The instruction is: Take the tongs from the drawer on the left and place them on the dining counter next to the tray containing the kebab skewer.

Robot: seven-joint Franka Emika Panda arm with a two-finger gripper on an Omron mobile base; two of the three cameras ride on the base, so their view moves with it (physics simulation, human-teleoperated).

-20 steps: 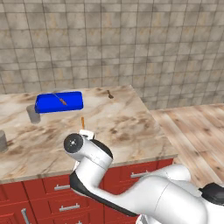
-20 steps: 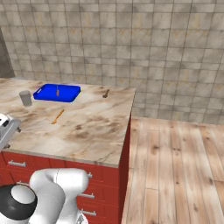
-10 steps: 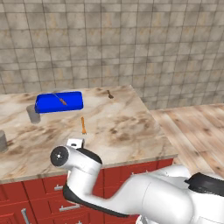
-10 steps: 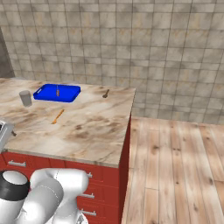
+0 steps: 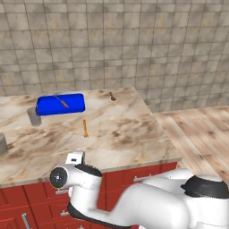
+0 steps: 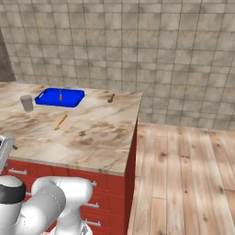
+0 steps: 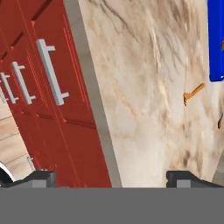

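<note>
A: Jaws stand spread wide, nothing between them. In the hand view the gripper (image 7: 111,177) has one dark tip at each bottom corner, looking along the near edge of the dining counter (image 7: 144,87) with the red fronts to one side.

B: Tongs located?

A: No. Every red front in view is shut, so if they lie in the drawer they are hidden. The drawer (image 7: 48,83) closest to the hand carries a silver bar handle (image 7: 51,72); more handles recede beyond it. I cannot tell which one counts as the left drawer.

B: Target zone?

A: The tray (image 5: 60,103) sits at the far left of the counter, the kebab skewer (image 5: 61,102) lying in it. A grey cup (image 5: 34,116) stands just beside its near left corner. The small orange utensil (image 5: 85,128) lies on bare marble nearer to us, and a brown wooden spoon (image 5: 112,96) lies far, right of the tray.

B: Step in hand, then?

A: Judged: reaching for the drawer handle. Advice: square the hand so the bar runs across the gap, straddle it at mid-length, close, pull straight out. An off-centre grip may rack the drawer.
</note>
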